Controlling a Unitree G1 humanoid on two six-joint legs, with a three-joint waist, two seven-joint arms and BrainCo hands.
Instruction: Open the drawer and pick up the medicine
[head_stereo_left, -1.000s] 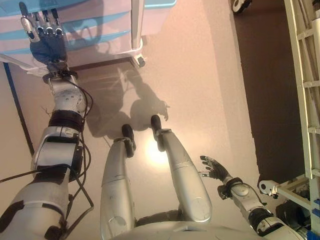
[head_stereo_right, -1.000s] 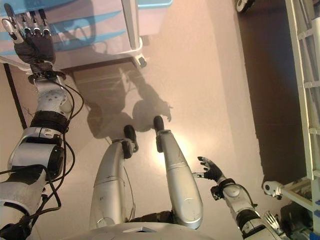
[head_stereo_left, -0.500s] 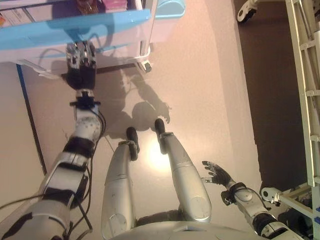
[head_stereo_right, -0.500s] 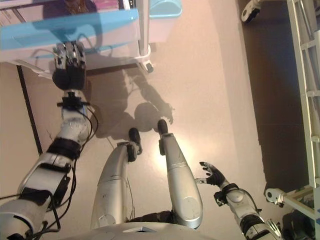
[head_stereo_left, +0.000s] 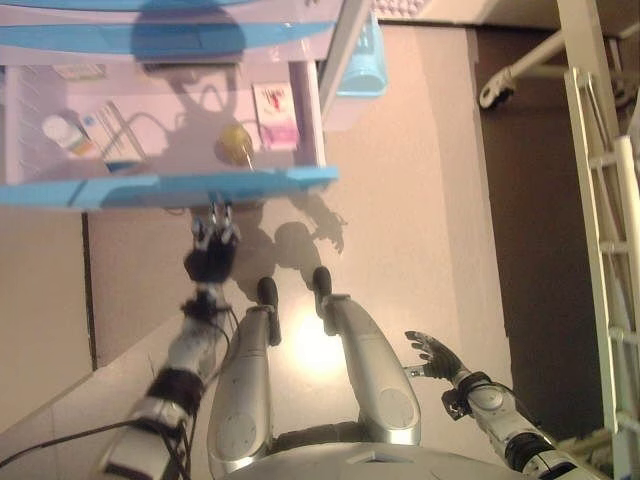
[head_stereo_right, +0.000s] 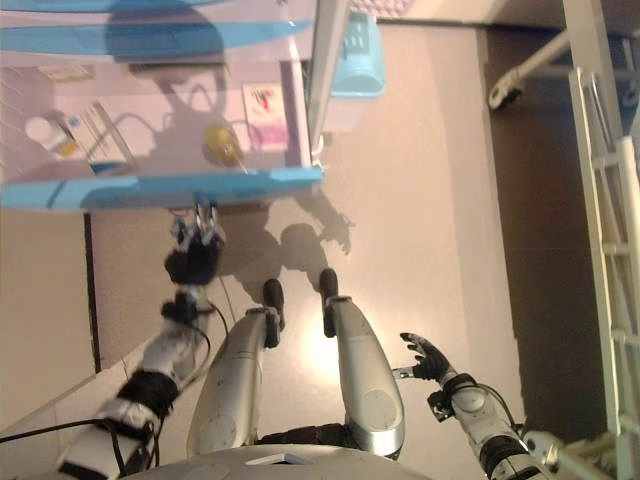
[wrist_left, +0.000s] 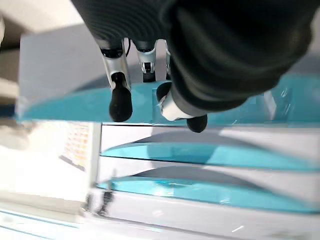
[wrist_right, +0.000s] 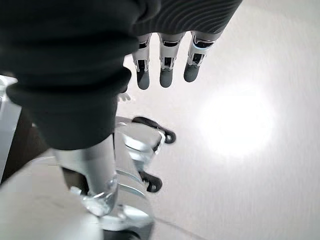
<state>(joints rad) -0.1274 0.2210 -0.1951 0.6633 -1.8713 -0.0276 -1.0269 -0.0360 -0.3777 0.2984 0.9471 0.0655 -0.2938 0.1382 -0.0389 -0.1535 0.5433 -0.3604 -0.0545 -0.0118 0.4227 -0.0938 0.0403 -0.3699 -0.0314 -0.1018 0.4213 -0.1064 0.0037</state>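
The drawer (head_stereo_left: 165, 187) with a blue front stands pulled out of the pale cabinet. Inside lie a white bottle (head_stereo_left: 62, 132), a long pale box (head_stereo_left: 113, 136), a yellow round thing (head_stereo_left: 234, 143) and a pink-and-white medicine box (head_stereo_left: 276, 115). My left hand (head_stereo_left: 212, 248) is just below the drawer front, fingers curled with their tips hooked on the blue front (wrist_left: 210, 102), pulling it out. My right hand (head_stereo_left: 433, 355) hangs open and empty low by my right side, and its straight fingers (wrist_right: 165, 65) point at the floor.
More blue-fronted drawers (wrist_left: 200, 192) sit stacked in the cabinet. A light blue basket (head_stereo_left: 368, 60) hangs on the cabinet's right side. A white ladder-like frame (head_stereo_left: 600, 200) and a caster wheel (head_stereo_left: 490, 95) stand on the dark floor at the right.
The camera has shifted. The drawer has slid out toward me, and its contents now show. My left hand has come back with the drawer front. The right hand has stayed put.
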